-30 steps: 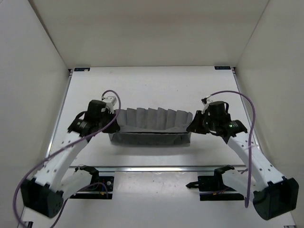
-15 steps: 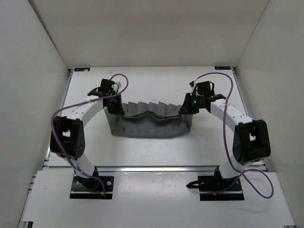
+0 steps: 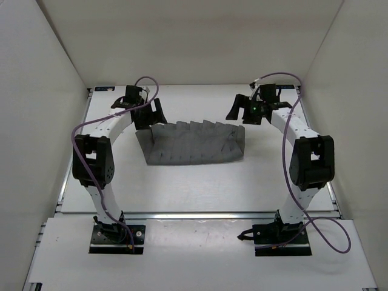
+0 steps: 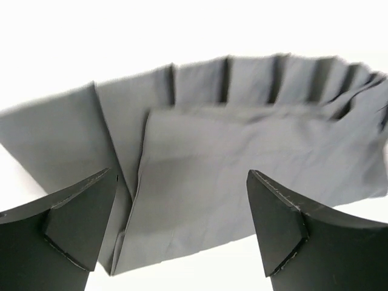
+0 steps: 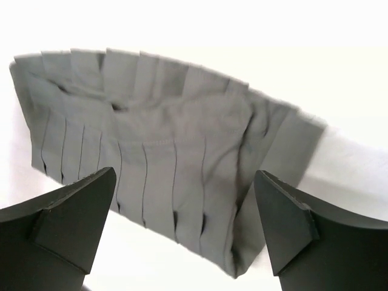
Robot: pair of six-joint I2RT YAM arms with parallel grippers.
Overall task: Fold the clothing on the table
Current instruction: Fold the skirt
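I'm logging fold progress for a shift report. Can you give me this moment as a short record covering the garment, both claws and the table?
garment: plain mid-grey wrinkly fabric clothing, lying as a wide band, one layer doubled over another, pleat-like creases along its far edge
surface: matte white rectangular table
left claw: open, above the garment's left end, holding nothing
right claw: open, above the garment's right end, holding nothing
contact: neither claw appears to touch the fabric
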